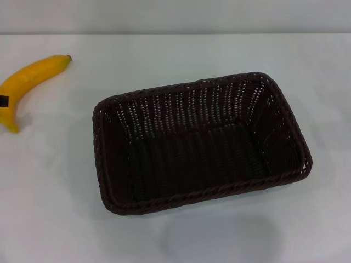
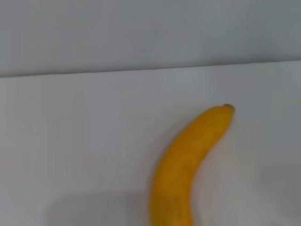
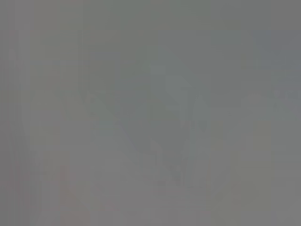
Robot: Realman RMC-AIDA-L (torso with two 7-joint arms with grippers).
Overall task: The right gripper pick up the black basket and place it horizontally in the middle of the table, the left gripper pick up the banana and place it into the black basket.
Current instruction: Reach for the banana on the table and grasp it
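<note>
At the far left edge of the head view, a small black piece of the left tool (image 1: 3, 101) shows against the side of the banana (image 1: 28, 83); so little of it is in view that I cannot tell whether it is open, closed or gripping the fruit. The banana lies on the white tabletop (image 1: 49, 208), far left and toward the back. It is curved and yellow, its small dark tip pointing away toward the back edge of the tabletop, its other end nearer the robot and close to the picture's left border. In the left wrist view the banana (image 2: 188, 165) fills the lower middle, lying flat on the tabletop (image 2: 70, 150), with its dark tip toward the back edge where the tabletop meets a grey wall (image 2: 141, 33).

Well apart from the banana, to its right, the black basket (image 1: 112, 164) sits upright around the middle of the tabletop, with its opening facing up. Its long side runs roughly across the view, turned a little so that its right end lies farther back than its left. The braided rim and openwork sides are plain to see, and nothing lies inside it.

The right tool appears in none of the views; the right wrist view is a featureless grey that shows nothing recognisable.
</note>
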